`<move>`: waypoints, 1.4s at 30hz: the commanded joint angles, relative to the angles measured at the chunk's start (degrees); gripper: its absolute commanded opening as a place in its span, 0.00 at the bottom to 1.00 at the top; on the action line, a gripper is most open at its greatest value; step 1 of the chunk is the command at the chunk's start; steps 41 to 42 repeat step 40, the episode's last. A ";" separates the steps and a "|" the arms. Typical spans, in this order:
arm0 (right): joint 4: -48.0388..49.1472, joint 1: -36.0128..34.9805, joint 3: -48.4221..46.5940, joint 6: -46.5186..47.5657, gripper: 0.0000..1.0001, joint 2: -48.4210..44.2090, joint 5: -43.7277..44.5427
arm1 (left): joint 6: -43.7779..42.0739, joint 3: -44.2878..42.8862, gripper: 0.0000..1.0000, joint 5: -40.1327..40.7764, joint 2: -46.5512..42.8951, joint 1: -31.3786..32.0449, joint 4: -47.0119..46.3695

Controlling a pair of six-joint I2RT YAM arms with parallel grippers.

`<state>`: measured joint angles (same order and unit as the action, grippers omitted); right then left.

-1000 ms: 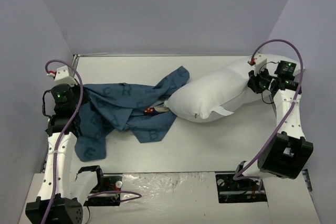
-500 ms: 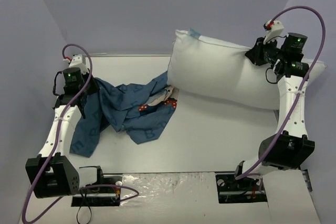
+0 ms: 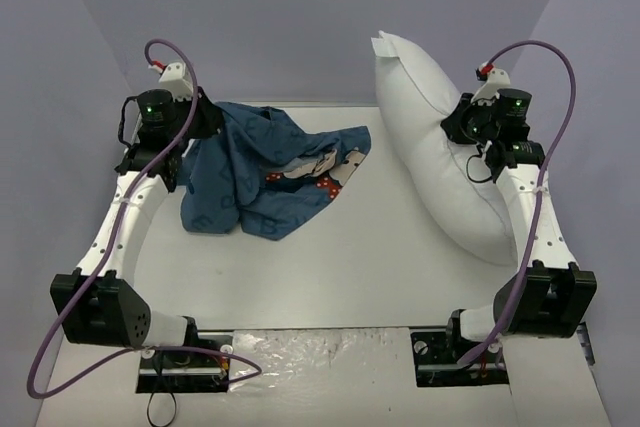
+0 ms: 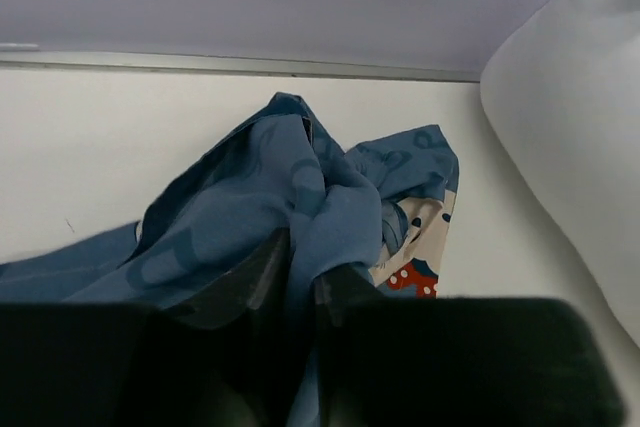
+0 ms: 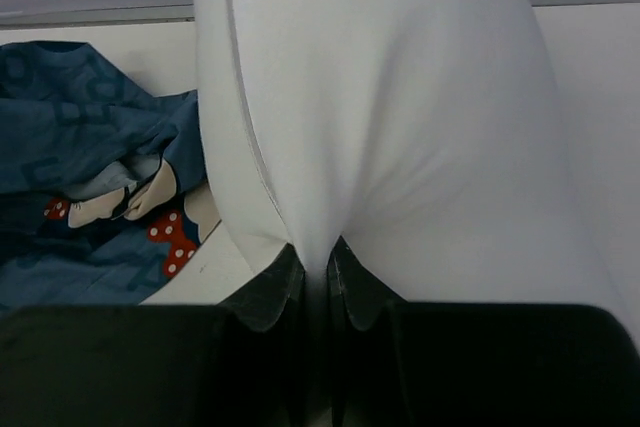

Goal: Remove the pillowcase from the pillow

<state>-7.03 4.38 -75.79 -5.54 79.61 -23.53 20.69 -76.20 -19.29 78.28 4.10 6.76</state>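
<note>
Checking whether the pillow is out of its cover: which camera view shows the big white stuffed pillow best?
Top external: nearly the whole big white stuffed pillow shows, tilted, outside the dark-blue printed pillowcase. Right wrist shows only a pinched fold between its fingers; left wrist catches just one bulging edge.

The right gripper (image 5: pixel 316 272) pinches a fold of the white pillow (image 5: pixel 400 117), which fills the upper frame. The blue pillowcase (image 5: pixel 90 197) lies crumpled at left on the table (image 5: pixel 590 57).

Robot lab cell: white table (image 3: pixel 350 262), plain lilac walls (image 3: pixel 300 17) boxing it, arm bases (image 3: pixel 460 349) bolted at edge.
</note>
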 commanded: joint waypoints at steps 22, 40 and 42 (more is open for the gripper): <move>-9.93 2.21 -5.08 13.26 1.00 -7.09 2.69 | 1.46 11.33 0.94 7.42 -25.35 10.84 6.06; -8.88 2.21 2.22 9.94 1.00 -15.37 19.50 | 1.73 19.25 0.94 9.45 -34.95 10.84 11.86; -8.88 2.21 2.22 9.94 1.00 -15.37 19.50 | 1.73 19.25 0.94 9.45 -34.95 10.84 11.86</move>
